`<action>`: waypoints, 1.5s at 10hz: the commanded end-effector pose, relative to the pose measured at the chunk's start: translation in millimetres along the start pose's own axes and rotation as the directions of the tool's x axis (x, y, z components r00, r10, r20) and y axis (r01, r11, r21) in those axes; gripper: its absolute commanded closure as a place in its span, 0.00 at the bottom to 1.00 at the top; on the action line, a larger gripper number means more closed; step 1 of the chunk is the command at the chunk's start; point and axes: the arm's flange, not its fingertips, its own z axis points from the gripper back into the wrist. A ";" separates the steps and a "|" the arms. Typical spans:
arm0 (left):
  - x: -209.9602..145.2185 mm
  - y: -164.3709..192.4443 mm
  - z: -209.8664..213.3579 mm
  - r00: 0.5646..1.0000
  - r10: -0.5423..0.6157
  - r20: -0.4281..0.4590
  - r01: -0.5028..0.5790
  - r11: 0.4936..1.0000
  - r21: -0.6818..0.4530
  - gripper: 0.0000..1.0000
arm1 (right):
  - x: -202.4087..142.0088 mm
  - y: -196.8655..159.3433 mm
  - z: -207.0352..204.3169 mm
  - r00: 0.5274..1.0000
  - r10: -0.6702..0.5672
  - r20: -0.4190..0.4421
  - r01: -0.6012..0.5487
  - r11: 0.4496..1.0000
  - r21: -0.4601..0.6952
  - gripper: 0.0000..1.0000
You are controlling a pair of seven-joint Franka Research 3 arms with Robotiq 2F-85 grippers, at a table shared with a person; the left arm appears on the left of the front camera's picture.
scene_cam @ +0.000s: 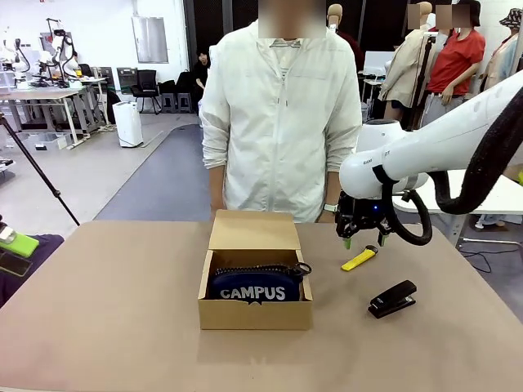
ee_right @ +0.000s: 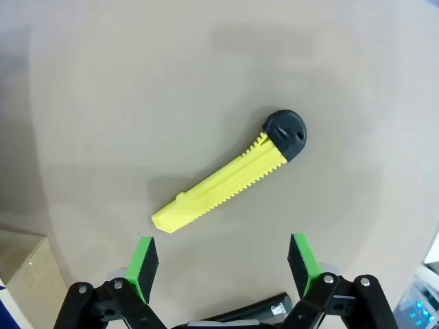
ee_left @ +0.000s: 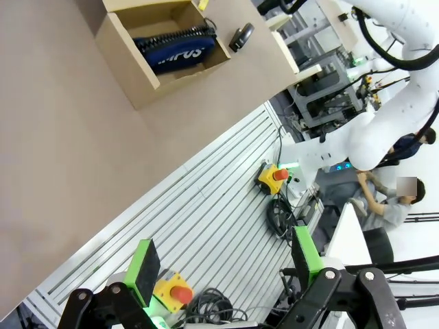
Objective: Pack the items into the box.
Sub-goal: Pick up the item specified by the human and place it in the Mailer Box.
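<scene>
Hovering open, the right end effector [ee_right: 223,259] faces a slim, ridged yellow stick [ee_right: 230,175] with a rounded black end.

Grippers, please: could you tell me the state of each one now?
Left gripper: open, empty.
Right gripper: open, empty, above the yellow tool.

Table [scene_cam: 122,327]: box [scene_cam: 255,314], yellow tool [scene_cam: 359,259], stapler [scene_cam: 392,299]

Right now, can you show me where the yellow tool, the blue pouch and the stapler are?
yellow tool [ee_right: 223,184]: right wrist view, on the middle of its yellow body.
blue pouch [scene_cam: 253,292]: front view, on its white lettering, inside the box.
stapler [scene_cam: 392,299]: front view, on its black top.
</scene>
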 end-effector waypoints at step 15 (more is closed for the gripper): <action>-3.2 3.1 -1.1 1.000 -0.013 0.003 0.013 1.000 0.003 0.00 | -30.8 -53.0 -14.3 -0.612 0.744 0.268 -0.779 -0.626 -0.041 0.00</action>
